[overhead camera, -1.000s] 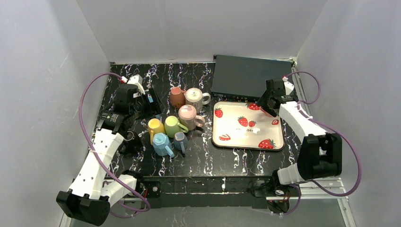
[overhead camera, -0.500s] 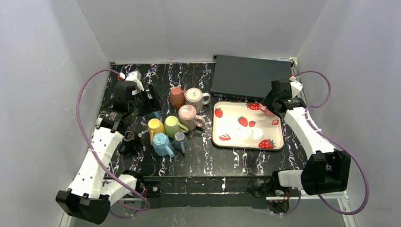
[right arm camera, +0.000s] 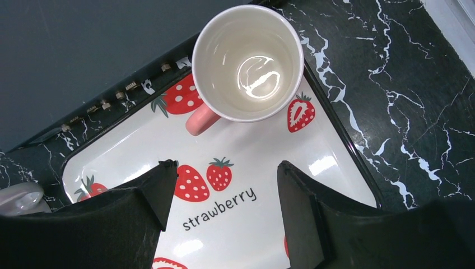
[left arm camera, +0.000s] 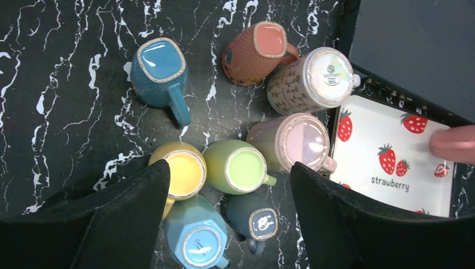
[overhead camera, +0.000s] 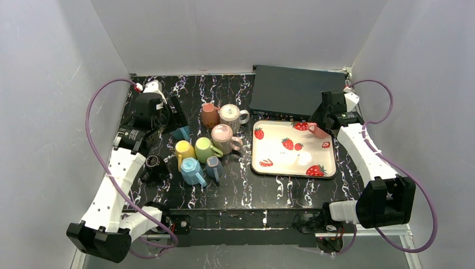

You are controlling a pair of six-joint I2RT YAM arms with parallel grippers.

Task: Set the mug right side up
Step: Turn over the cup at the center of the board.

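A pink mug (right arm camera: 247,61) with a white inside stands right side up in the far right corner of the strawberry tray (right arm camera: 336,168). My right gripper (right arm camera: 224,179) hovers open just short of it, touching nothing; from above, the right gripper (overhead camera: 324,119) sits over the pink mug (overhead camera: 319,131). Several upside-down mugs cluster left of the tray, among them a green mug (left arm camera: 238,168), a yellow mug (left arm camera: 179,171) and a teal mug (left arm camera: 159,70). My left gripper (left arm camera: 228,176) hangs open above that cluster, empty.
A black box (overhead camera: 291,92) lies behind the tray (overhead camera: 269,148). A brown mug (left arm camera: 255,50), a white patterned mug (left arm camera: 311,78), a lilac mug (left arm camera: 297,143), a light blue mug (left arm camera: 196,238) and a dark blue mug (left arm camera: 257,221) stand bases up. A small dark cup (overhead camera: 152,162) sits near the left arm.
My right gripper has opened wider and drawn back, leaving the pink mug standing on the tray. The left gripper has shifted slightly toward the back.
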